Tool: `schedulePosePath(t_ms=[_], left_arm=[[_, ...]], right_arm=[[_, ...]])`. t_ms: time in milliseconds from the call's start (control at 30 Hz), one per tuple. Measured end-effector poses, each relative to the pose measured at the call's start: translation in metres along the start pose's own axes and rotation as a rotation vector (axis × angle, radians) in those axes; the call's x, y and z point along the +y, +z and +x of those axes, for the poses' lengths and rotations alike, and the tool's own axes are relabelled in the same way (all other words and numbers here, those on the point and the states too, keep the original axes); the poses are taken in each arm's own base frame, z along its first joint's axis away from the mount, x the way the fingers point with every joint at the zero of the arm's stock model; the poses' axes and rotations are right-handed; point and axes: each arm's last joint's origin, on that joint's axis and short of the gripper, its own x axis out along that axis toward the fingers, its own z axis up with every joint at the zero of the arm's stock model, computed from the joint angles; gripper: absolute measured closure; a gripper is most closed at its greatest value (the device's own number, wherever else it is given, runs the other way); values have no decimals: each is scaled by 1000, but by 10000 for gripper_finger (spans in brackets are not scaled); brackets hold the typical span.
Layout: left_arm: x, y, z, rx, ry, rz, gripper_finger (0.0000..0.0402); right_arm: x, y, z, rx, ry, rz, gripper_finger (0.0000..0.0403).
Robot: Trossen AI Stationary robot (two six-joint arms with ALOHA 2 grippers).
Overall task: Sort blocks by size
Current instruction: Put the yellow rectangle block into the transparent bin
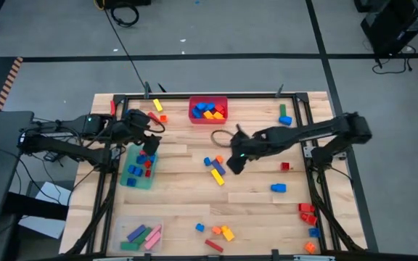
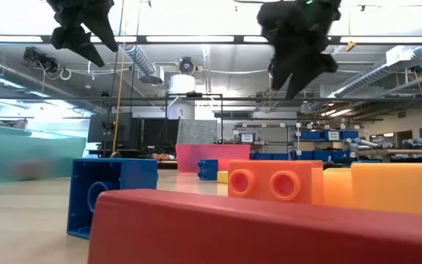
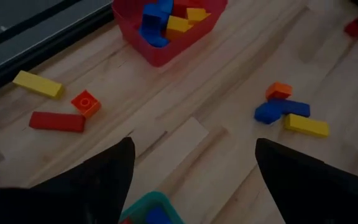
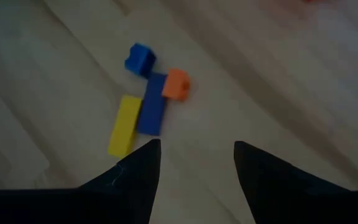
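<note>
**Both grippers spread and empty above the table**

From above, take the red bin (image 1: 208, 110) as your landmark. Your right gripper (image 1: 236, 162) hangs in front of it, just beside a small cluster of blocks (image 1: 215, 167): blue, orange and a yellow bar. Your left gripper (image 1: 148, 142) sits to the bin's left, over the teal bin (image 1: 130, 177), which holds red and blue pieces. More blocks fill the red bin itself.

At table height, you see both grippers held high, with a blue brick (image 2: 110, 194) and an orange brick (image 2: 275, 182) close to the lens.

In the left wrist view, the fingers (image 3: 98, 180) stand wide apart, holding nothing, facing the red bin (image 3: 166, 46).

In the right wrist view, the fingers (image 4: 132, 177) are likewise spread and empty, just short of the yellow bar (image 4: 124, 124).
</note>
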Motion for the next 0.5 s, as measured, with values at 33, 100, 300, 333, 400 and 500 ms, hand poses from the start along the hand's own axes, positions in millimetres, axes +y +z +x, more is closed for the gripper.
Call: schedulePosePath(t_ms=[33, 100, 300, 333, 400, 500], left_arm=[[0, 0, 0, 2, 2, 4, 62], [0, 0, 0, 2, 1, 23, 62], [0, -1, 0, 8, 2, 85, 62], [0, -1, 0, 9, 2, 90, 62], [0, -1, 0, 9, 1, 114, 62], [0, -1, 0, 9, 1, 158, 62]], right_arm=[[7, 1, 7, 19, -3, -1, 187], [22, 2, 19, 58, -6, 11, 189], [62, 2, 50, 146, -77, 34, 194], [68, 1, 55, 157, -90, 40, 194], [79, -1, 66, 170, -107, 58, 194], [91, -5, 85, 187, -132, 92, 194]])
